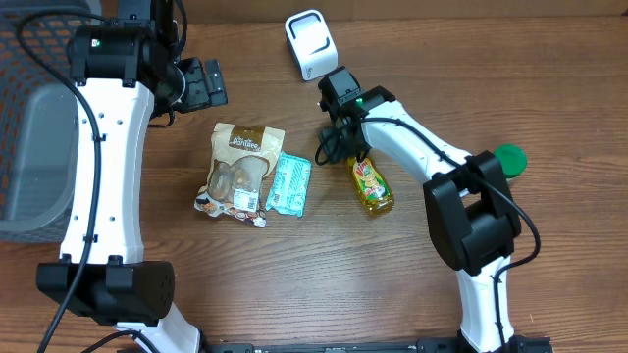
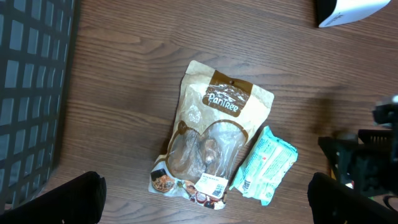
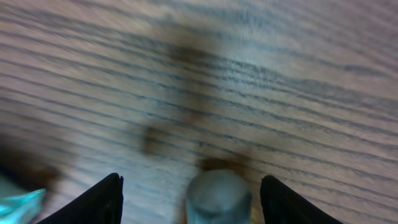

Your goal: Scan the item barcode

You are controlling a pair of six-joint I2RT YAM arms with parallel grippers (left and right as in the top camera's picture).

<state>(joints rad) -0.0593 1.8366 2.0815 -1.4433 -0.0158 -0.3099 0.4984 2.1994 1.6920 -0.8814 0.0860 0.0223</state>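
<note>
- My right claw [image 3: 191,182] is low over the worktop [image 1: 442,59] at the cap end of the yellow bottle [image 1: 373,186].
- In the right wrist view its two fingers [image 3: 102,200] stand apart, with the grey cap [image 3: 219,196] between them. There is a gap on each side, so I see no contact. That view is blurred, and I cannot make out finer detail.
- From overhead, the bottle lies on its side right of the middle. Its cap points up and left under the claw, and its base points down and right.
- The white scanner [image 1: 310,44] stands at the far edge of the worktop, up and left of the right claw and apart from the bottle.
- My left claw [image 1: 208,83] hangs over the left part of the worktop with its fingers spread wide and nothing between them.
- Below it, a brown snack pouch [image 2: 214,140] lies flat with its label facing up.
- A teal packet [image 2: 266,165] lies just beside the pouch's right edge, between the pouch and the bottle. A barcode sticker shows near the pouch's bottom edge.
- A dark mesh basket [image 1: 25,49] sits at the far left.
- A round green object [image 1: 510,157] lies beside the right arm, well apart from the bottle.
</note>
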